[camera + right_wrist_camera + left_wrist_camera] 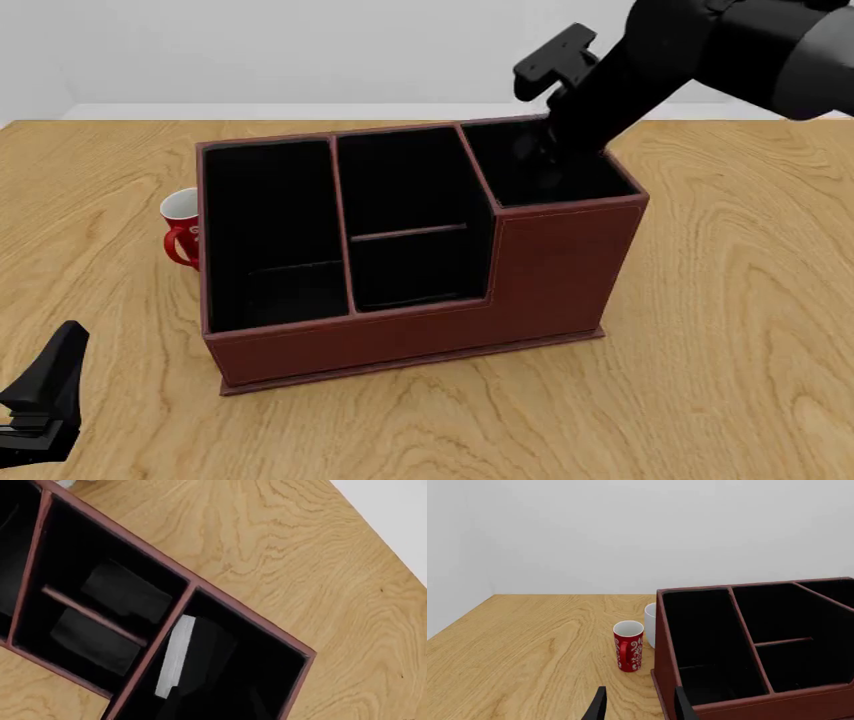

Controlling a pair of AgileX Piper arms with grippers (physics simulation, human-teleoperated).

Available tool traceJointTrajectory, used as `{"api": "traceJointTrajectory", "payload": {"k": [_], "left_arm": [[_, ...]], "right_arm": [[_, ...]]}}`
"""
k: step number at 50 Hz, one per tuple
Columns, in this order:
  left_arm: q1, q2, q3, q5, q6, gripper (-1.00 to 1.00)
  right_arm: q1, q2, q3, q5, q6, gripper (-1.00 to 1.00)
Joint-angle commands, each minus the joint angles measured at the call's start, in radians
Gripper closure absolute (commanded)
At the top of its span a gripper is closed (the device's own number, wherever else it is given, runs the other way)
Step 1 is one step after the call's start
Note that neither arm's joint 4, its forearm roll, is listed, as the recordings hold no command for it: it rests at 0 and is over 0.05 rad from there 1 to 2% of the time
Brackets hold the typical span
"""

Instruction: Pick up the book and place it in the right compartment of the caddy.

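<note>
The reddish-brown caddy (pixel 561 260) stands mid-table with its black interior facing up. My right arm reaches down from the upper right into the right compartment (pixel 501 170), and my right gripper (pixel 553 168) is inside it. Its fingers blend into the black lining. The right wrist view shows the black book (pixel 203 652) standing on end in that compartment (pixel 267 680), against the divider wall, white page edges (pixel 175 655) visible. My left gripper (pixel 640 707) is open and empty, low near the table's front left (pixel 40 405), beside the caddy's left end (pixel 760 707).
A red-and-white mug (pixel 628 647) stands by the caddy's left wall, also in the front view (pixel 180 228). A white cup (pixel 650 625) sits just behind it. Bare wooden table lies in front of and right of the caddy.
</note>
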Motion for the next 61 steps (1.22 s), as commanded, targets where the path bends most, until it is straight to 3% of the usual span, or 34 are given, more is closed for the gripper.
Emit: {"api": "traceJointTrajectory", "payload": {"k": [1,2,8,9,10,14,15,17,18,19,21,27,28,30,31,32,33,34,36,37,40,42,44,48,49,50,53,54,55,56,57,59,60,61], "left_arm": [[0.0,0.0,0.0,0.0,0.0,-1.0],[0.0,0.0,0.0,0.0,0.0,-1.0],[0.0,0.0,0.0,0.0,0.0,-1.0],[0.0,0.0,0.0,0.0,0.0,-1.0],[0.0,0.0,0.0,0.0,0.0,-1.0],[0.0,0.0,0.0,0.0,0.0,-1.0],[0.0,0.0,0.0,0.0,0.0,-1.0],[0.0,0.0,0.0,0.0,0.0,-1.0],[0.0,0.0,0.0,0.0,0.0,-1.0],[0.0,0.0,0.0,0.0,0.0,-1.0],[0.0,0.0,0.0,0.0,0.0,-1.0],[0.0,0.0,0.0,0.0,0.0,-1.0],[0.0,0.0,0.0,0.0,0.0,-1.0],[0.0,0.0,0.0,0.0,0.0,-1.0],[0.0,0.0,0.0,0.0,0.0,-1.0],[0.0,0.0,0.0,0.0,0.0,-1.0],[0.0,0.0,0.0,0.0,0.0,-1.0],[0.0,0.0,0.0,0.0,0.0,-1.0],[0.0,0.0,0.0,0.0,0.0,-1.0],[0.0,0.0,0.0,0.0,0.0,-1.0],[0.0,0.0,0.0,0.0,0.0,-1.0],[0.0,0.0,0.0,0.0,0.0,-1.0],[0.0,0.0,0.0,0.0,0.0,-1.0],[0.0,0.0,0.0,0.0,0.0,-1.0],[0.0,0.0,0.0,0.0,0.0,-1.0],[0.0,0.0,0.0,0.0,0.0,-1.0],[0.0,0.0,0.0,0.0,0.0,-1.0],[0.0,0.0,0.0,0.0,0.0,-1.0],[0.0,0.0,0.0,0.0,0.0,-1.0],[0.0,0.0,0.0,0.0,0.0,-1.0],[0.0,0.0,0.0,0.0,0.0,-1.0],[0.0,0.0,0.0,0.0,0.0,-1.0],[0.0,0.0,0.0,0.0,0.0,-1.0],[0.0,0.0,0.0,0.0,0.0,-1.0]], "right_arm": [[-0.011,-0.02,-0.015,0.0,-0.016,-1.0],[0.007,-0.036,-0.014,0.003,0.006,-1.0],[-0.002,-0.105,0.017,-0.02,-0.027,-1.0],[-0.022,-0.125,0.042,-0.041,-0.058,-1.0],[-0.026,-0.141,0.047,-0.051,-0.038,-1.0],[-0.014,-0.244,0.156,-0.116,-0.056,-1.0],[0.004,-0.284,0.182,-0.135,-0.023,-1.0],[-0.012,-0.297,0.221,-0.157,-0.058,-1.0],[0.007,-0.342,0.265,-0.18,-0.032,-1.0],[-0.024,-0.348,0.303,-0.203,-0.081,-1.0],[0.003,-0.391,0.324,-0.223,-0.055,-1.0],[-0.025,-0.51,0.438,-0.324,-0.054,-1.0],[-0.034,-0.542,0.48,-0.354,-0.082,-1.0],[-0.031,-0.572,0.498,-0.366,-0.06,-1.0],[-0.053,-0.606,0.53,-0.399,-0.091,-1.0],[-0.039,-0.648,0.538,-0.401,-0.03,-1.0],[-0.054,-0.681,0.595,-0.434,-0.094,-1.0],[-0.04,-0.715,0.595,-0.433,-0.038,-1.0],[-0.055,-0.733,0.623,-0.456,-0.065,-1.0],[-0.038,-0.761,0.636,-0.458,-0.026,-1.0],[-0.04,-0.813,0.684,-0.496,-0.018,-1.0],[-0.053,-0.863,0.75,-0.546,-0.074,-1.0],[-0.049,-0.878,0.761,-0.556,-0.047,-1.0],[-0.051,-0.901,0.828,-0.604,-0.052,-1.0],[-0.093,-0.93,0.875,-0.66,-0.11,-1.0],[-0.075,-0.922,0.886,-0.662,-0.067,-1.0],[-0.093,-0.96,0.921,-0.7,-0.057,-1.0],[-0.079,-0.963,0.985,-0.741,-0.148,-1.0],[-0.097,-1.007,0.963,-0.731,-0.067,-1.0],[-0.09,-1.021,0.976,-0.743,-0.073,-1.0],[-0.089,-1.047,0.976,-0.742,-0.011,-1.0],[-0.093,-1.043,1.005,-0.765,-0.03,-1.0],[-0.104,-1.06,1.07,-0.816,-0.116,-1.0],[-0.128,-1.09,1.046,-0.799,-0.042,-1.0]]}}
